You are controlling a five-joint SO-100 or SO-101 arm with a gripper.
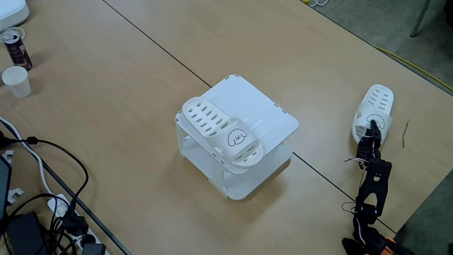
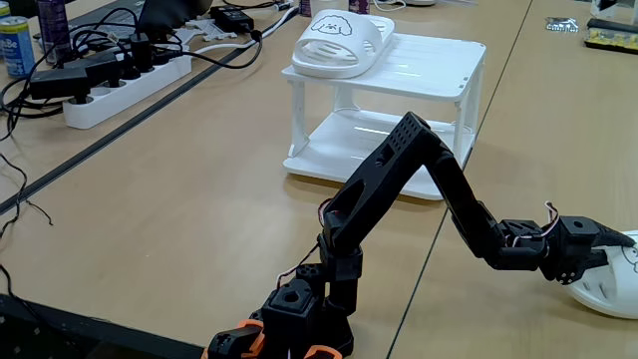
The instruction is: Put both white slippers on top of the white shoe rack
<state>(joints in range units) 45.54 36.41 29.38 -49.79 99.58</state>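
Reaching pincer [image 1: 369, 132] at second slipper [image 1: 375, 106] on desk [image 1: 127, 106]; grip unclear, cannot tell; could slip, nudging first slipper [image 2: 339, 42] off rack [image 2: 439, 70].

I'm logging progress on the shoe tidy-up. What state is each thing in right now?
Slipper on the rack: resting on the top shelf, at one side.
Second slipper: on the table, away from the rack, with the gripper at it.
Shoe rack: upright, half its top free, lower shelf bare.
Gripper: at the second slipper's end; open or shut cannot be told.
Paper cup: upright.
Can: upright.
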